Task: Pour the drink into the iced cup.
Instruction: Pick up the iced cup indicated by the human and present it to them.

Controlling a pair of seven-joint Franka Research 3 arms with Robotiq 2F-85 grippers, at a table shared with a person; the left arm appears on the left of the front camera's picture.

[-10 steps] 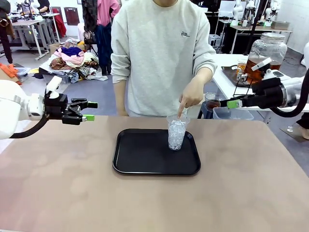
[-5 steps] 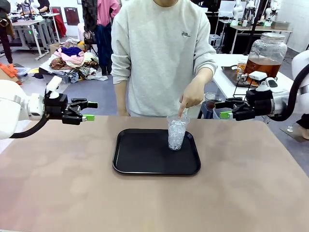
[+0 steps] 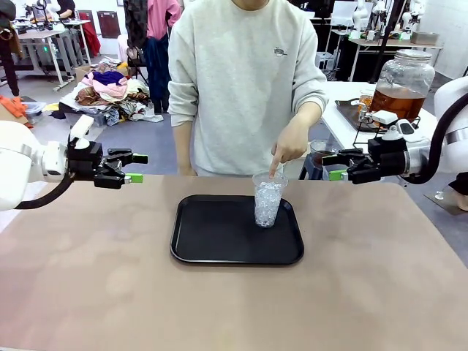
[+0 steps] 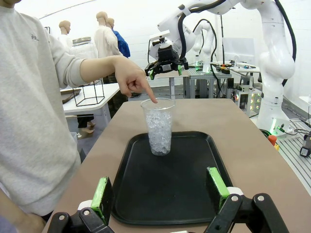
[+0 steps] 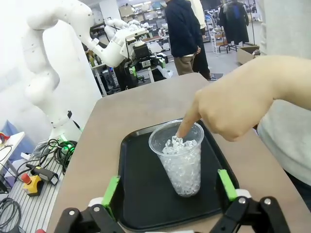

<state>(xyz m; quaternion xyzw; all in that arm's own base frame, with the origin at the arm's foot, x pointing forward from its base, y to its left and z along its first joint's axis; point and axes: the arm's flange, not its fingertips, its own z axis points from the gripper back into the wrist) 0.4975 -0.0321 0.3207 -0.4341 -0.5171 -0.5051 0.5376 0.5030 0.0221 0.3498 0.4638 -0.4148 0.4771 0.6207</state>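
Drink: amber, in jar on a side table, far right, behind the right arm. Cup, full of ice, stands upright on tray at table centre. Person's hand points into its rim.

Risk: a reach now could strike that finger or tip the cup.

Right gripper hovers right of the cup, aimed left, jaws apart, empty. Left gripper hovers at left, well apart from the tray, jaws apart, empty.

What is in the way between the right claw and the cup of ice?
The person's hand: it hangs over the iced cup, forefinger dipping into its mouth, roughly between it and the open right gripper. Nothing else visible stands between them.
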